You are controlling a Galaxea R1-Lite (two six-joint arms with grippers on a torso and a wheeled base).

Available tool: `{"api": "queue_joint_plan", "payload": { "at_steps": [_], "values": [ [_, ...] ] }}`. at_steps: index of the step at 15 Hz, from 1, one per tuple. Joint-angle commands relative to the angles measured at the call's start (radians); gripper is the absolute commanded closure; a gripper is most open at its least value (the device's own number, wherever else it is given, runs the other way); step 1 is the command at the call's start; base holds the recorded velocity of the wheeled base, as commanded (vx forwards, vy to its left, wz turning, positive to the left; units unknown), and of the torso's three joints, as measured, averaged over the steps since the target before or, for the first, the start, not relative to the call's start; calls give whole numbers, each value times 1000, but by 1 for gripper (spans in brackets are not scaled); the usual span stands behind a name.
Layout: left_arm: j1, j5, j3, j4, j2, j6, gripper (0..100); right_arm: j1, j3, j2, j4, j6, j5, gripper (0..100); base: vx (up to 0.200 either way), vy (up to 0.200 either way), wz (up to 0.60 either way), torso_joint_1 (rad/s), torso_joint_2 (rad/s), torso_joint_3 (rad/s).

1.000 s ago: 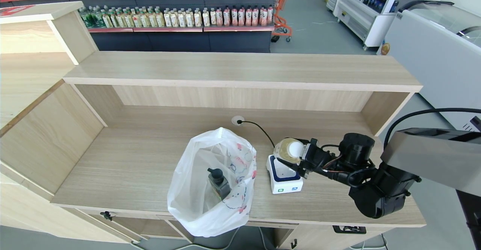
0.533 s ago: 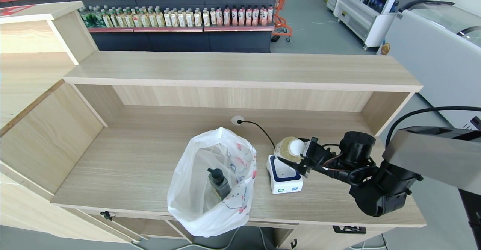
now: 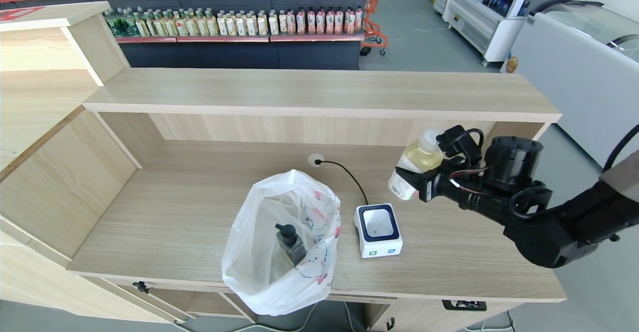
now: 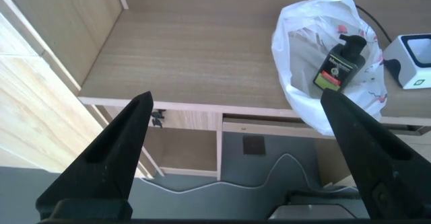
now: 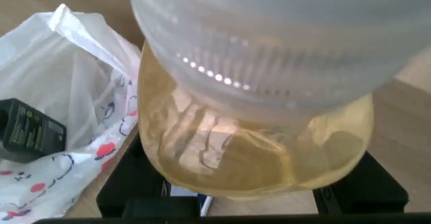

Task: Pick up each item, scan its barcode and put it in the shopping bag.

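The right gripper (image 3: 432, 165) has lifted the yellow bottle (image 3: 417, 160) off the scanner (image 3: 378, 229), where it hung half a second ago. It now grips the bottle in the air, behind and to the right of the scanner, well above the counter (image 3: 189, 207). The bottle has also turned: its cap then faced upward, and it now lies tilted, cap up and to the right, labelled base down and to the left. The scanner's window, covered before, is in plain sight. The bag (image 3: 284, 242) and the dark pump bottle (image 3: 289, 242) inside it have not moved.

The near finger hides part of the yellow bottle's body. The pump bottle shows plainly through the bag's open mouth. In the right wrist view the yellow bottle (image 5: 256, 136) sits so close that its label cannot be made out. The scanner (image 4: 411, 59) is cut off at the edge of the left wrist view.

There are two bottles, one bag, one scanner and one cable (image 3: 344, 172).

The left gripper (image 4: 237, 103) hangs before the counter's near edge, fingers spread wide, holding nothing.
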Motion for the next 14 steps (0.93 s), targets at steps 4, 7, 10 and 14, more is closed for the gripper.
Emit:
{"api": "queue_joint_plan", "payload": {
  "at_steps": [4, 7, 10, 14],
  "values": [
    [0, 0, 0, 0, 0, 1, 0, 51, -48, -103, 77, 113, -82, 100, 0, 200, 0, 7, 1, 4],
    [0, 0, 0, 0, 0, 4, 0, 120, -98, -74, 134, 181, -82, 100, 0, 133, 0, -6, -3, 3],
    [0, 0, 0, -2, 0, 6, 0, 161, -107, 14, 146, 195, -74, 100, 0, 0, 0, 0, 0, 0],
    [0, 0, 0, -2, 0, 6, 0, 184, -146, 120, 146, 168, -71, 100, 0, 0, 0, 0, 0, 0]
  ]
}}
